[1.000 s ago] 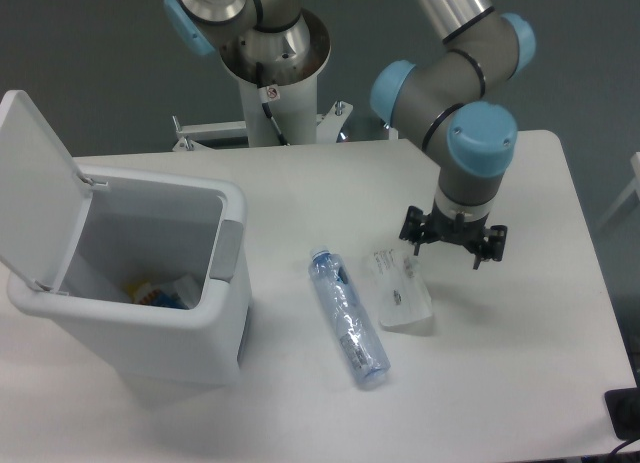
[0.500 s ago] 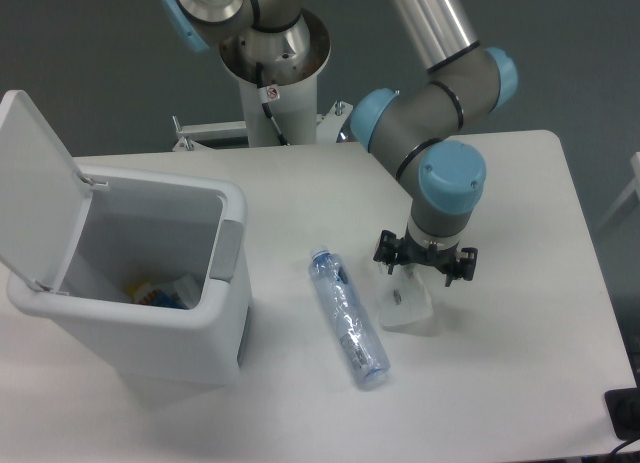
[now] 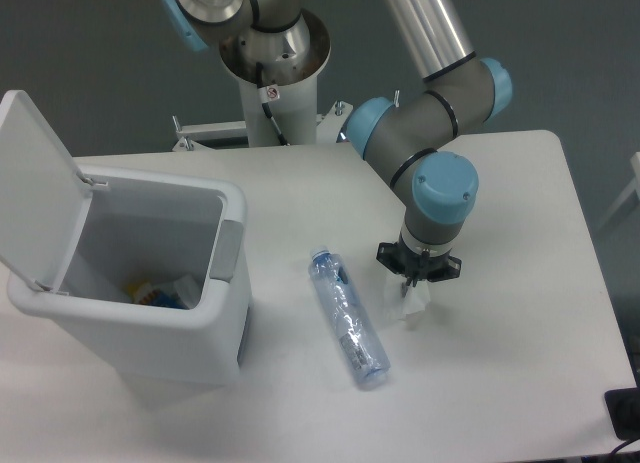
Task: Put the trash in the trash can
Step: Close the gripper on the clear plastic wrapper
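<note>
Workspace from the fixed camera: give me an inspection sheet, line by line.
Surface: white table, bare apart from the items below.
Job's things: crushed clear bottle lies flat beside the trash can; whitish wrapper sits under the gripper; trash can stands at the left, lid open.
Clutter: some items already inside the trash can.
Gripper: gripper down on the wrapper; it is closed on it.
Cables: dark object at the table's lower right corner, possibly a cable end.
Surroundings: robot base behind the table, grey backdrop.
</note>
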Controlling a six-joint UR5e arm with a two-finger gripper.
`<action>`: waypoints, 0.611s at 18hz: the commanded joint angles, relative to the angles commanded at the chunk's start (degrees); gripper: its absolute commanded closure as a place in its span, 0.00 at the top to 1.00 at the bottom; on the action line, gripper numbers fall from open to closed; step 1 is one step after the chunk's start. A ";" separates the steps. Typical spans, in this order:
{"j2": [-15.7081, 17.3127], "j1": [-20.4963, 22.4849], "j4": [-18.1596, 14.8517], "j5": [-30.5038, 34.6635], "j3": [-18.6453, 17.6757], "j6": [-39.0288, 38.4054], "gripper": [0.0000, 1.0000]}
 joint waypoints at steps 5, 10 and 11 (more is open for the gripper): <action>0.53 0.35 -0.26 -0.79 1.75 -1.58 0.00; 0.09 0.44 -0.26 -3.15 6.23 -9.04 0.00; -0.09 0.61 -0.26 -6.47 7.37 -10.79 0.00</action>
